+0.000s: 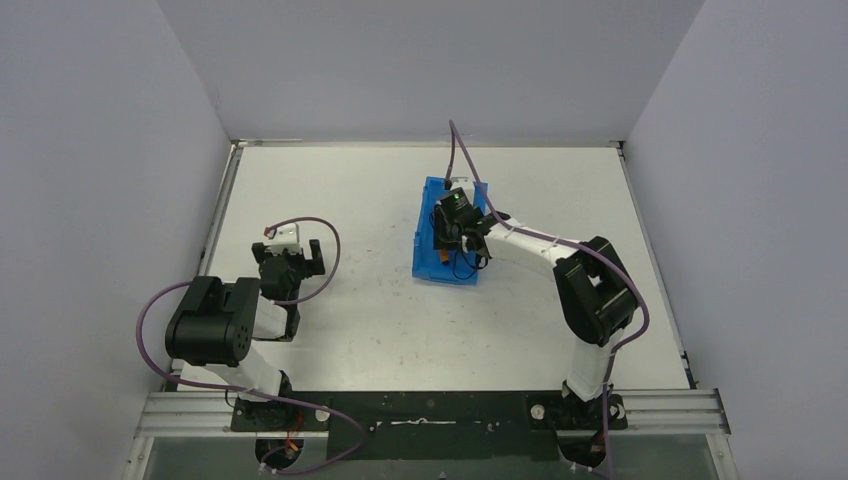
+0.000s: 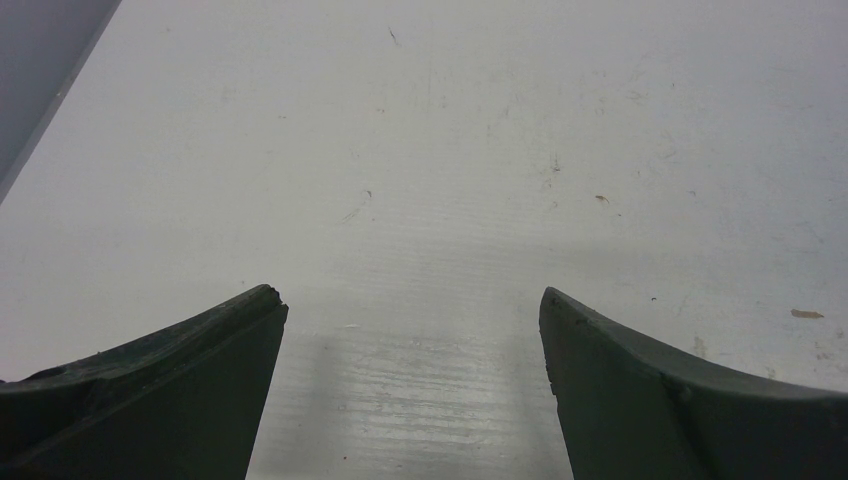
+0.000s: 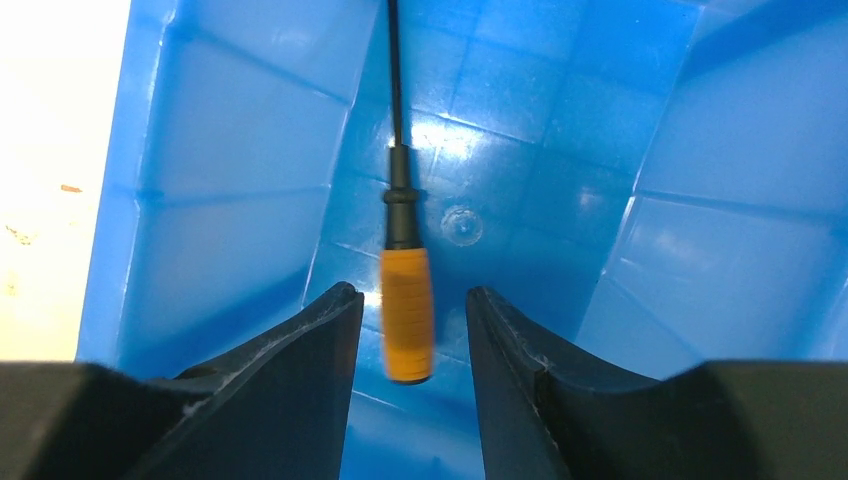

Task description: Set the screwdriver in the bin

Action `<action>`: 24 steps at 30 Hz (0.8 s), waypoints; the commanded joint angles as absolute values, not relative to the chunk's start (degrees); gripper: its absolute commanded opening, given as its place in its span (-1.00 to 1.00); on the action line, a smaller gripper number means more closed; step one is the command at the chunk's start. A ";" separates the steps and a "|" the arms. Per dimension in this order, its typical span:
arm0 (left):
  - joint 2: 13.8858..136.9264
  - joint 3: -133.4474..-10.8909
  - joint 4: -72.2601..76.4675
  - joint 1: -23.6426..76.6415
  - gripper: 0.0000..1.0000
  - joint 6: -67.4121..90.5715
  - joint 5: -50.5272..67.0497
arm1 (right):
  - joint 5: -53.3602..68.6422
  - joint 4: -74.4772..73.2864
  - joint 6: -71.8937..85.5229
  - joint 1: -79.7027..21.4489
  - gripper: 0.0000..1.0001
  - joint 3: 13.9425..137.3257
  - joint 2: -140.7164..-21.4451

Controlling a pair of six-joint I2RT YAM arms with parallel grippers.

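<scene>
Well left of the bin [image 3: 230,200], the left tool [image 2: 412,296] hangs wide open over bare desk [image 2: 450,150], holding nothing. Inside the bin is the screwdriver [image 3: 407,315], its shaft pointing along the bin, away from the right tool [image 3: 412,291]. That tool's part-open jaws flank the orange handle without touching it. The right arm is the nearer one.

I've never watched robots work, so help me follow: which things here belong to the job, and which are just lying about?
Part of the job:
- screwdriver, inside the walls of the blue bin
- right gripper, fingers parted on either side of the screwdriver's orange handle

Not part of it:
- left gripper, open above the table, holding nothing
- no other loose things visible
</scene>
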State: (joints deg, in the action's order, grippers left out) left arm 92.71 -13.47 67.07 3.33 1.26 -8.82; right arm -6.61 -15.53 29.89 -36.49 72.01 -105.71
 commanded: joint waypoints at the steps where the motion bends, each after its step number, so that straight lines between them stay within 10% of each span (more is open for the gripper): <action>1: 92.39 -14.61 69.34 3.43 0.94 1.59 -9.23 | -7.43 -15.92 30.04 -36.99 -0.12 75.69 -103.93; 11: 92.32 -14.59 69.26 3.43 0.94 1.59 -9.23 | -6.22 -15.85 26.27 -37.31 0.00 78.38 -93.65; 17: 92.35 -14.59 69.27 3.43 0.94 1.65 -9.24 | -9.25 -11.11 22.31 -35.97 0.96 72.66 -82.00; 24: 92.32 -14.56 69.32 3.43 0.94 1.61 -9.25 | -11.97 -1.58 19.53 -25.64 1.00 55.23 -66.46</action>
